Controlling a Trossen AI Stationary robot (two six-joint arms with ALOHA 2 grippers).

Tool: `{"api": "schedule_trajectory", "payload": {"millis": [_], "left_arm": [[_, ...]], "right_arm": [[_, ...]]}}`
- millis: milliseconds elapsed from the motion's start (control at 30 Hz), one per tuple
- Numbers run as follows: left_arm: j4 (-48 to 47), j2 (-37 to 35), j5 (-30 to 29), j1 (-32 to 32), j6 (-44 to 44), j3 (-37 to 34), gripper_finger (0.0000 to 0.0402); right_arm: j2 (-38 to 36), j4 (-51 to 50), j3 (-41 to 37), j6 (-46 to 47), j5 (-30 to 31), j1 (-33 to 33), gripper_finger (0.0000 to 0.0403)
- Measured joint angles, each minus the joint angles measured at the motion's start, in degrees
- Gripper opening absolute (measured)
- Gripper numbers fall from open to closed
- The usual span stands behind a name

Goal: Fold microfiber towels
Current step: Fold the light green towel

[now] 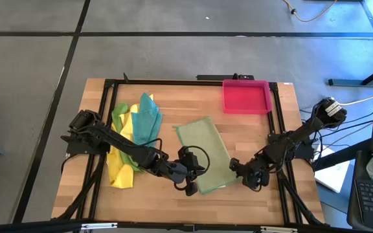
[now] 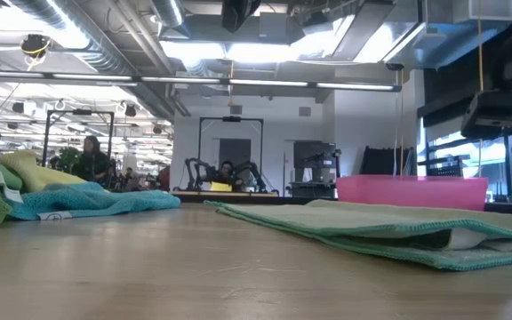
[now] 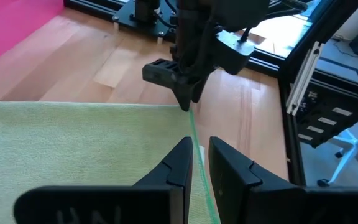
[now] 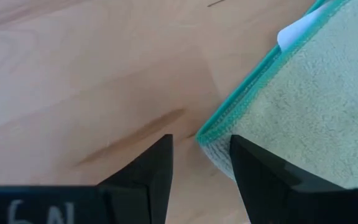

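Pale olive green towel (image 1: 204,154) lying folded flat mid-table, teal-stitched edge facing both claws.

Left gripper (image 3: 199,163) hovering high over near edge of towel, fingers (image 3: 180,163) standing narrowly apart, clamping nothing; towel edge running directly beneath gap.

Right gripper (image 4: 201,163) sitting low at towel's near right corner, fingers apart, corner lying between tips, not clamped.

Pile of yellow, bright green and teal towels (image 1: 133,134) lying to the left of left gripper. Pink-red tray (image 1: 246,96) resting far beyond right gripper.
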Motion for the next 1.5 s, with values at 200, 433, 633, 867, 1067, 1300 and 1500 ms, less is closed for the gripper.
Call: {"api": "schedule_trajectory", "payload": {"millis": [200, 433, 633, 867, 1067, 1300, 1500], "left_arm": [[0.0, 0.0, 0.0, 0.0, -0.3, 0.0, 0.0044], [-0.2, 0.0, 0.0, 0.0, -0.3, 0.0, 0.0044], [-0.2, 0.0, 0.0, -0.1, -0.3, 0.0, 0.0044], [-0.2, 0.0, 0.2, -0.5, -0.3, 0.0, 0.0044], [-0.3, 0.0, 1.5, -0.8, -0.3, -0.1, 0.0044], [-2.2, -1.8, 2.4, -1.6, -3.2, -0.1, 0.0044], [-9.6, -7.4, 0.6, -2.4, -4.3, -0.1, 0.0044]], "right_arm": [[0.3, 0.5, 0.0, 1.2, 0.2, 0.0, 0.0162], [3.0, 4.7, 0.0, 1.3, 2.1, 0.0, 0.0147], [6.6, 4.1, 0.4, 3.7, 0.9, 0.0, 0.0108], [6.4, 3.9, 0.3, 4.0, 0.8, 0.0, 0.0056], [6.8, -0.2, 4.2, 4.4, 1.1, 0.0, 0.0012], [6.8, -6.5, 12.7, 8.7, 4.0, -0.2, 0.0018], [6.7, -12.8, 20.0, 12.3, 4.8, -2.7, 0.0006]]}}
